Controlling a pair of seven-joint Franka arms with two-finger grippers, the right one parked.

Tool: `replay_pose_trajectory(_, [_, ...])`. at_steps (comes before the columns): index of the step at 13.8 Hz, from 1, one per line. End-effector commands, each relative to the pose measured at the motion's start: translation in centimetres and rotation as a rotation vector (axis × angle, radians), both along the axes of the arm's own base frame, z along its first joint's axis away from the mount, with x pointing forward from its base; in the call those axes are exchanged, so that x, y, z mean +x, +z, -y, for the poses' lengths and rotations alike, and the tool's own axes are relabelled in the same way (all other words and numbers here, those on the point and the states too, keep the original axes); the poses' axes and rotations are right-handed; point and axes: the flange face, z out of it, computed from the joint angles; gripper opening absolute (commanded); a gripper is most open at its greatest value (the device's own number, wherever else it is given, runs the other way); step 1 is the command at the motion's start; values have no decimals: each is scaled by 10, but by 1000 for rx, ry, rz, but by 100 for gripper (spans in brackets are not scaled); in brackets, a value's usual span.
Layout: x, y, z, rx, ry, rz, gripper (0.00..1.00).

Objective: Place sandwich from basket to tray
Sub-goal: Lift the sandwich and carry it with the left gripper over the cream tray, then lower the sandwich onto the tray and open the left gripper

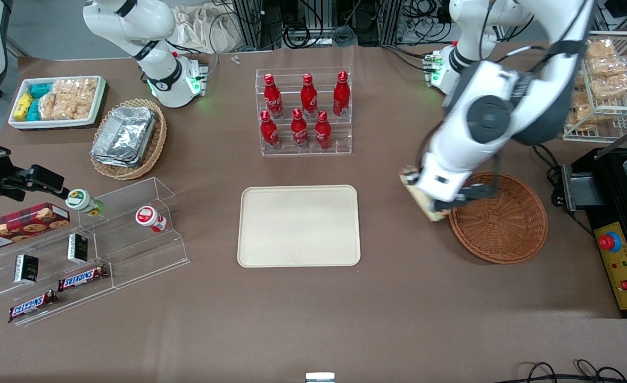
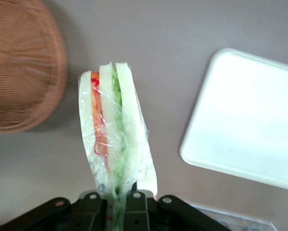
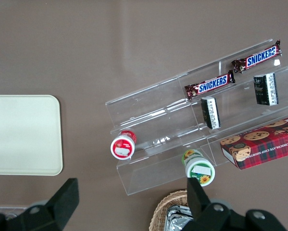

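Hanging in the air, the wrapped triangle sandwich (image 2: pixel 114 139) of white bread with orange, red and green layers is pinched by the black gripper (image 2: pixel 116 202). It is above the brown tabletop (image 1: pixel 398 298), between the round reddish-brown wicker basket (image 1: pixel 500 218) and the flat cream tray (image 1: pixel 299 225).

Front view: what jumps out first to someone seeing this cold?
The gripper hangs above the table beside the basket, shut on the wrapped sandwich with its orange, red and green layers showing. The basket holds nothing now, and the bare cream tray lies at the table's middle. Farther from the camera, six red cola bottles stand in a clear tiered rack.
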Motion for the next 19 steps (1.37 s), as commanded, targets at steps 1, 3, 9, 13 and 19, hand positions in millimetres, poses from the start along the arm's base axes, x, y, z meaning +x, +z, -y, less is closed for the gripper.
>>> replay_pose_trajectory(1, [1,-50,49,-4,-173,20,0])
replay_pose_trajectory(3, [-9,-95,88,-23,-260,22,0])
replay_pose_trajectory(9, [-19,-180,129,-28,-385,97,0])
replay_pose_trajectory(13, [-15,-204,137,-67,-428,156,65])
replay_pose_trajectory(19, [-7,-193,131,-52,-433,207,99])
